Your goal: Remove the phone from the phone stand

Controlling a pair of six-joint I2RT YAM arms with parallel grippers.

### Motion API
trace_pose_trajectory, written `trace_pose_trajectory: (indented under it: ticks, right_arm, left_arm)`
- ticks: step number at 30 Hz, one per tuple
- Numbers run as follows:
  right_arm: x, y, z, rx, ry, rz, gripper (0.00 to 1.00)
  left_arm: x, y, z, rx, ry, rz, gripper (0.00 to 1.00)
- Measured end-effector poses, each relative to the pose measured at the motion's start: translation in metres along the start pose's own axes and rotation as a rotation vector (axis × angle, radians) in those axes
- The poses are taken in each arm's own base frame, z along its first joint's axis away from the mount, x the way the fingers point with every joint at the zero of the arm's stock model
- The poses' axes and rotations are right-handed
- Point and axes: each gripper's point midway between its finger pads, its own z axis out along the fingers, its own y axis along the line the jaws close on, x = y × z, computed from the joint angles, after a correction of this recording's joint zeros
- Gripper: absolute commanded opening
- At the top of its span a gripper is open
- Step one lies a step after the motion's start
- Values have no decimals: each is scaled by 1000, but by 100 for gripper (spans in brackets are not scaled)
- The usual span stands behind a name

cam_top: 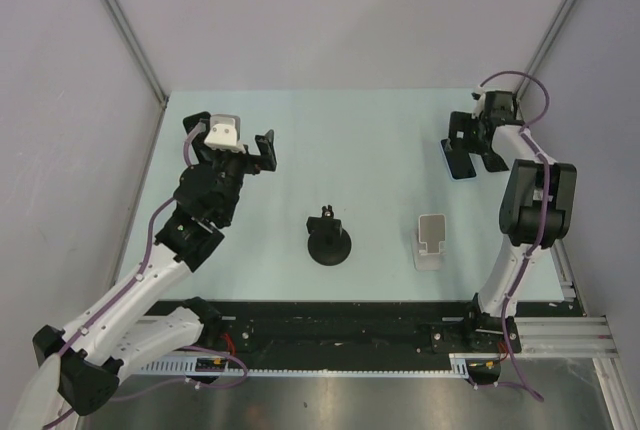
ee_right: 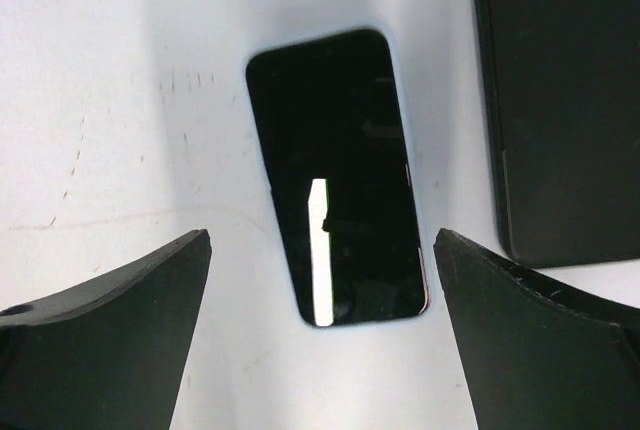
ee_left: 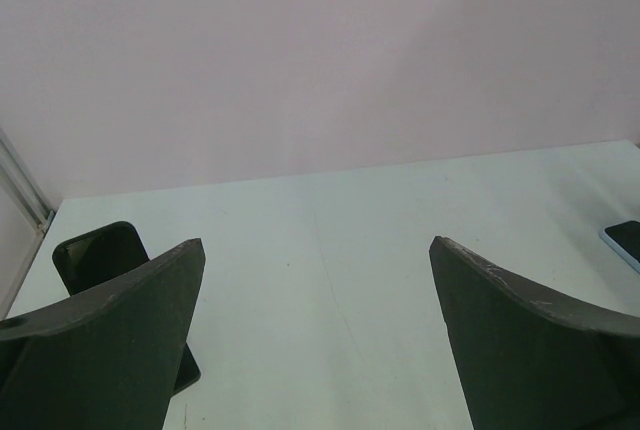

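A phone with a black screen and pale blue edge (ee_right: 335, 175) lies flat on the table at the back right (cam_top: 459, 164). My right gripper (ee_right: 322, 235) is open and hovers just above it, one finger on each side, not touching; in the top view it is over the phone (cam_top: 472, 148). A black phone stand (cam_top: 328, 240) and a silvery phone stand (cam_top: 432, 241) stand empty mid-table. My left gripper (cam_top: 262, 153) is open and empty at the back left; its own view (ee_left: 315, 244) shows bare table between the fingers.
A second dark slab-like device (ee_right: 560, 100) lies just right of the phone. Another dark slab (ee_left: 95, 255) lies by the left finger, partly hidden. The blue-edged phone shows at the left wrist view's right edge (ee_left: 625, 240). Walls close the back and sides.
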Motion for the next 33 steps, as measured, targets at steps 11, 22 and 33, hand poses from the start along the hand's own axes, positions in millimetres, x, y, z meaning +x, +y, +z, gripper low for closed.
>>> trace_pose_trajectory:
  ticks: [11,22,33]
  right_arm:
    - [-5,10,41,100,81,-169,100]
    - [14,-3,49,146,159,-192,84]
    - [12,-8,49,129,163,-232,55]
  left_arm:
    - [2,-1,1,0,4,2,100]
    - [6,-2,4,1,14,7,100]
    - [8,-3,5,2,18,9,100]
